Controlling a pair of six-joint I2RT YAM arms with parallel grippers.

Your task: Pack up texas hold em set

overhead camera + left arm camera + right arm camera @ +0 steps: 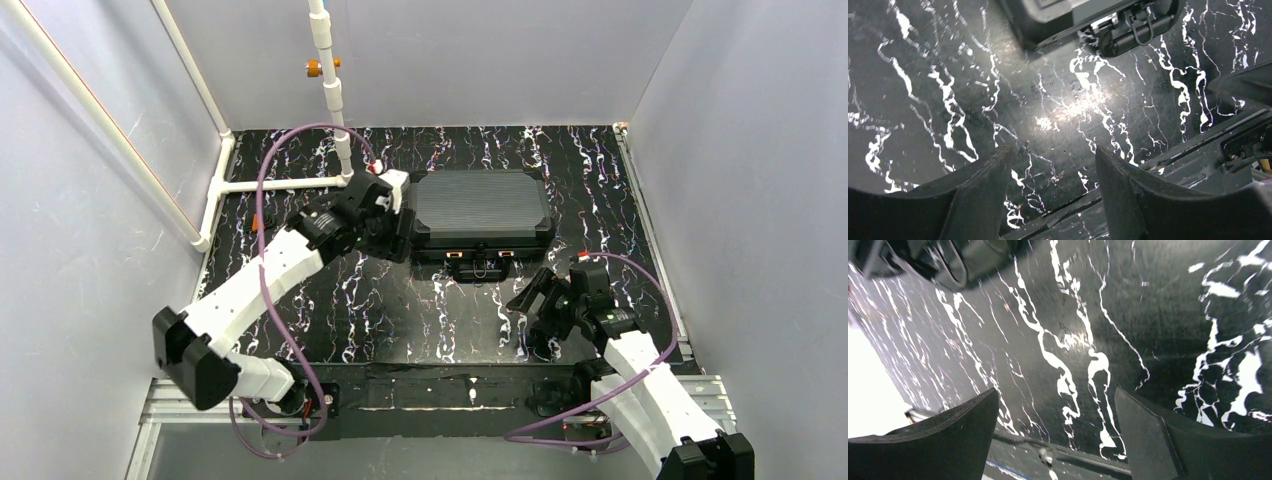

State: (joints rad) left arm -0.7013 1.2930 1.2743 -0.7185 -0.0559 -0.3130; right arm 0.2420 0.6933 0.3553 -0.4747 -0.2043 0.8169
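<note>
Two hands, left [1050, 150], right [1055, 392] — open, empty

Black marbled tabletop [400, 320] is being enclosed on three sides by pale grey walls [450, 60].

Its white-veined surface is being lit, and a bright glare [1068, 107] is being thrown back off it; white pipes [280, 184] are being run along the left wall, with an orange fitting [314, 68] being carried on the upright one.

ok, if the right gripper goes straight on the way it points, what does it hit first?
Most likely the table: the right gripper points down at bare surface, nothing between its fingers. The case lies off that line. Depth unclear.
</note>
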